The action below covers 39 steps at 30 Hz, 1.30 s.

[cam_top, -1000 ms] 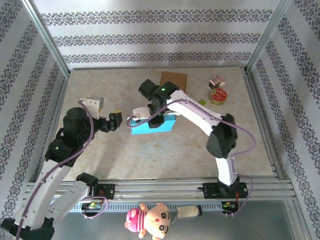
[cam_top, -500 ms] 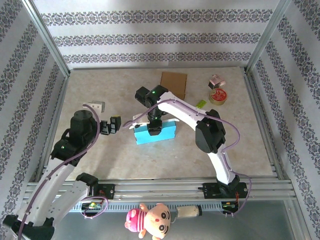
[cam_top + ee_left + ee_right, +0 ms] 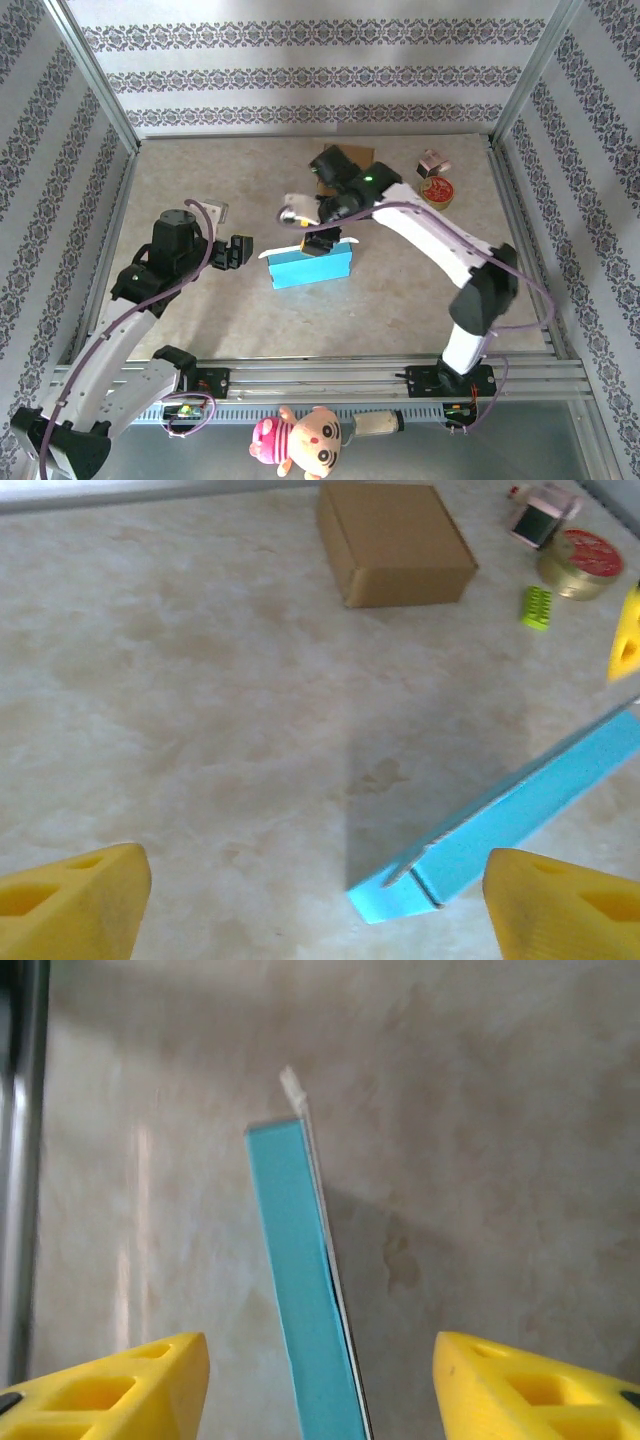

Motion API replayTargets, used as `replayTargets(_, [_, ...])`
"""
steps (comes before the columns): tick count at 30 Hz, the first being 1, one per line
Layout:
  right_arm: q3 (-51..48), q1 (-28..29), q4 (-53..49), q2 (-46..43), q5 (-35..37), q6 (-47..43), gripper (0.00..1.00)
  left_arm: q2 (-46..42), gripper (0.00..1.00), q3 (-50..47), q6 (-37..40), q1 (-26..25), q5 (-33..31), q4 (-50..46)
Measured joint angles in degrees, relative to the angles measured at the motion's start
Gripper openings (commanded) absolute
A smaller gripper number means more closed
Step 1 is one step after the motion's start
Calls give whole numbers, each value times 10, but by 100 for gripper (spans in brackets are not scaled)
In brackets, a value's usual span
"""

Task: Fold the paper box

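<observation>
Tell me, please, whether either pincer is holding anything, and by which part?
Nothing is held. The left pincer and right pincer both stand open; the flat blue paper box sits on the table below the right fingers, touching neither.

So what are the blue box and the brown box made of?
The blue box looks like thin matte card: a sharp crease and a pale cut edge show. The brown box looks like kraft cardboard, dull, with folded flap seams.

Right hand [image 3: 318,238]: your jaws have widened over the blue paper box [image 3: 312,268]; the arm has swung right.
Left hand [image 3: 238,250]: now closer to the box's left end.
</observation>
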Motion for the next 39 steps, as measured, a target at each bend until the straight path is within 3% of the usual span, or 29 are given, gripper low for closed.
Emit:
replayTargets(6, [-219, -158, 179, -125, -64, 262, 53, 5, 75, 5, -7, 0, 60, -33])
replayTargets(11, [-320, -189, 212, -173, -104, 351, 54, 28, 74, 22, -3, 0, 85, -64])
replayTargets(16, [-349, -189, 222, -181, -119, 370, 47, 41, 74, 24, -1, 0, 85, -66])
replayTargets(23, [-360, -189, 236, -177, -116, 366, 49, 49, 75, 24, -1, 0, 89, -66])
replayTargets(30, [-360, -189, 243, -156, -116, 354, 39, 49, 76, 24, -1, 0, 89, -66])
replayTargets(39, [-360, -188, 248, -150, -117, 353, 18, 58, 76, 24, -3, 0, 92, -64])
